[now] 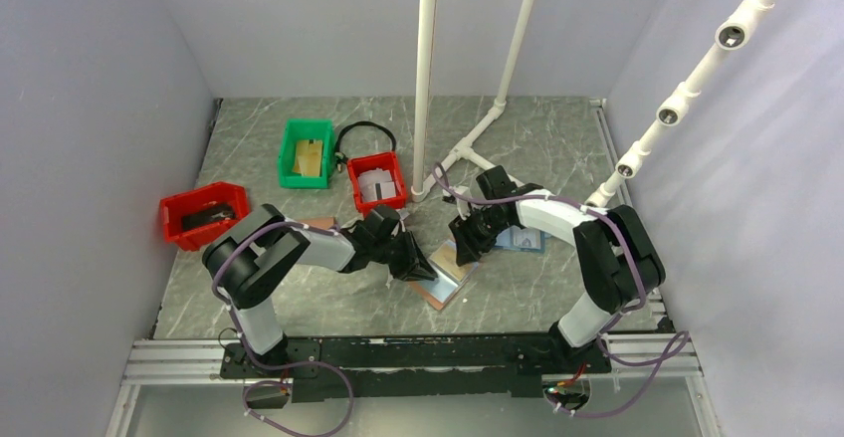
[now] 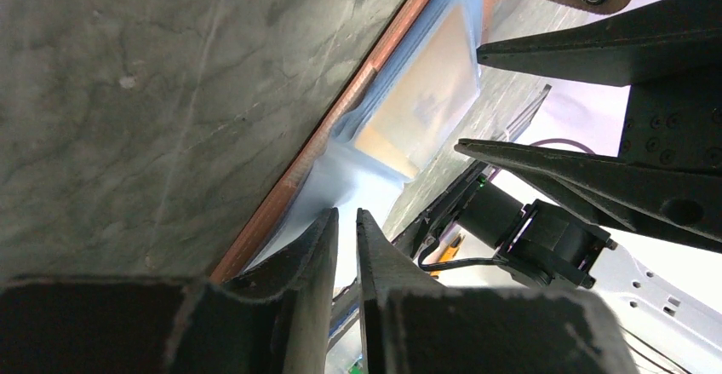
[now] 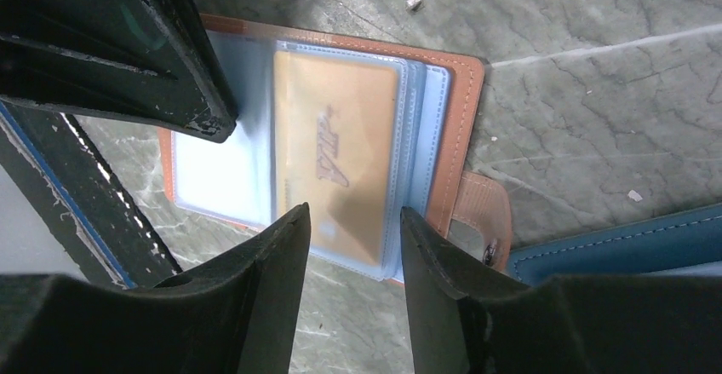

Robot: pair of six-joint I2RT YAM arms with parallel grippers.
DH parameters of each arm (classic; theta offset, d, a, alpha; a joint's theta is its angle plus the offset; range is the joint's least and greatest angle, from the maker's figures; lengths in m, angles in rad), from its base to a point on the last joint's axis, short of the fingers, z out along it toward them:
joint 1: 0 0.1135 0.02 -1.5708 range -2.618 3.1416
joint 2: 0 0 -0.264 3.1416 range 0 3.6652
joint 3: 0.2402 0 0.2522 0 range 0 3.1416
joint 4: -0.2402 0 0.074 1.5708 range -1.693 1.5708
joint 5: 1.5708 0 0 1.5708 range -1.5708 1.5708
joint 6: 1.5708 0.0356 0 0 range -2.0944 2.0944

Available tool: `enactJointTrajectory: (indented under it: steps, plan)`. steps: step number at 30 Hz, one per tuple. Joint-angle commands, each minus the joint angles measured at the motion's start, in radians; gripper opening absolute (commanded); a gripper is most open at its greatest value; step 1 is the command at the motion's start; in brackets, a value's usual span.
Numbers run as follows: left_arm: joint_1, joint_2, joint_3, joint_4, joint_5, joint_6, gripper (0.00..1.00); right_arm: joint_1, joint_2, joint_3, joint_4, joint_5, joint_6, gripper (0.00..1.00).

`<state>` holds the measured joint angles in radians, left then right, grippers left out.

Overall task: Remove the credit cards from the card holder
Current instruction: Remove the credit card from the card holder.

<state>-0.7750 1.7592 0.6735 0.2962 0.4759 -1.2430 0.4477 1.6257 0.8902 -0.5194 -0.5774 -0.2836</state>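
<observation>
Beside the open card holder lies a blue bifold holder.

card holder open, credit card inside

left arm: our elbow is folded up near the base, and the forearm reaches forward and to the right, held low
left gripper: fingers drawn close, with a thin slit between them; we cannot tell whether they pinch anything
right arm: our elbow is raised at the right side, and the forearm stretches left toward the middle
right gripper: tilted downward, fingers clearly apart
both: our two grippers face each other near the centre, tips close but apart
</observation>
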Motion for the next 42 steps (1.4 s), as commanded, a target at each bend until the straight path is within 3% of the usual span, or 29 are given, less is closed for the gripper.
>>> enactJointTrajectory:
  steps: [1, 15, 30, 42]
  plan:
    - [-0.005, 0.023, 0.005, -0.052, -0.026, 0.009, 0.21, 0.006, 0.014, 0.02, 0.013, 0.041, 0.005, 0.47]
    - [-0.006, 0.031, -0.019, 0.074, 0.003, -0.019, 0.26, 0.029, -0.027, 0.036, -0.044, -0.226, -0.018, 0.31]
    - [0.01, -0.073, -0.143, 0.298, -0.058, -0.114, 0.64, 0.029, 0.019, 0.064, -0.078, -0.385, -0.011, 0.3]
    - [0.015, -0.086, -0.191, 0.407, -0.086, -0.166, 0.71, 0.033, 0.049, 0.074, -0.082, -0.424, 0.0, 0.3]
